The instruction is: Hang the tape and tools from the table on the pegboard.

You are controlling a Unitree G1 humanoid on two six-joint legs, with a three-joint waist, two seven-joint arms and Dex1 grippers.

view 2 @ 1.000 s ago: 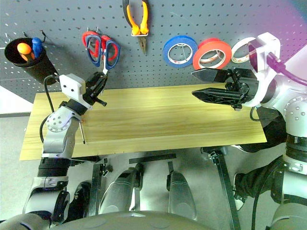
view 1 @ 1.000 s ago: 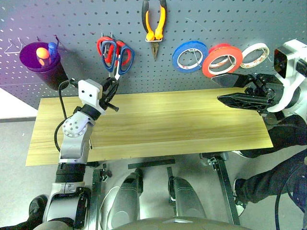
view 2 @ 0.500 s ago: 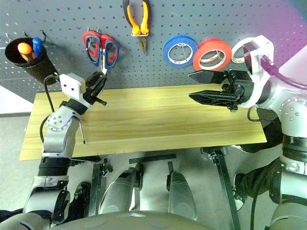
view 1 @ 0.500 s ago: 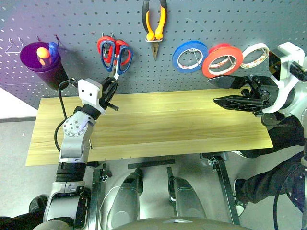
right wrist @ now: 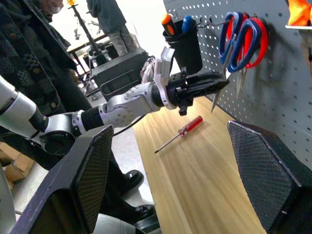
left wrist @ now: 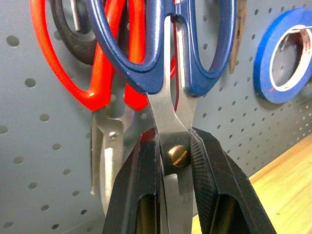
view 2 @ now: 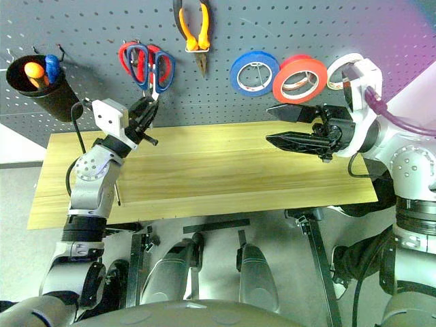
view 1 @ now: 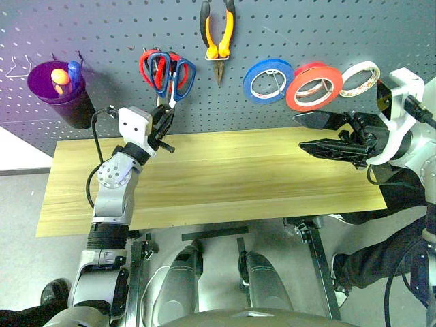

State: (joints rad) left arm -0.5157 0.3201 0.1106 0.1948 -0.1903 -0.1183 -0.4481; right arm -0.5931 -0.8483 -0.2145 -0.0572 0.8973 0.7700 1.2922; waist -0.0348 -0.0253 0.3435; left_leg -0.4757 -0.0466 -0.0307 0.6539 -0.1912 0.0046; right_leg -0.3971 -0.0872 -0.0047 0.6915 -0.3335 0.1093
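Blue-handled scissors (view 1: 172,73) are held against the pegboard (view 1: 102,27) beside the red scissors (view 1: 151,68), blades clenched in the left claw (left wrist: 174,195). Right claw (view 1: 315,132) hangs released above the surface (view 1: 238,177); the screwdriver (right wrist: 179,132) lies there.

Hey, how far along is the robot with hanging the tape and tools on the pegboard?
Done: the pliers and the orange-red tape hang on the pegboard. In hand: the left end effector is shut on the blue-handled scissors, holding them against the board beside the red scissors. Left: the red-handled screwdriver lies on the table. The right end effector is open.
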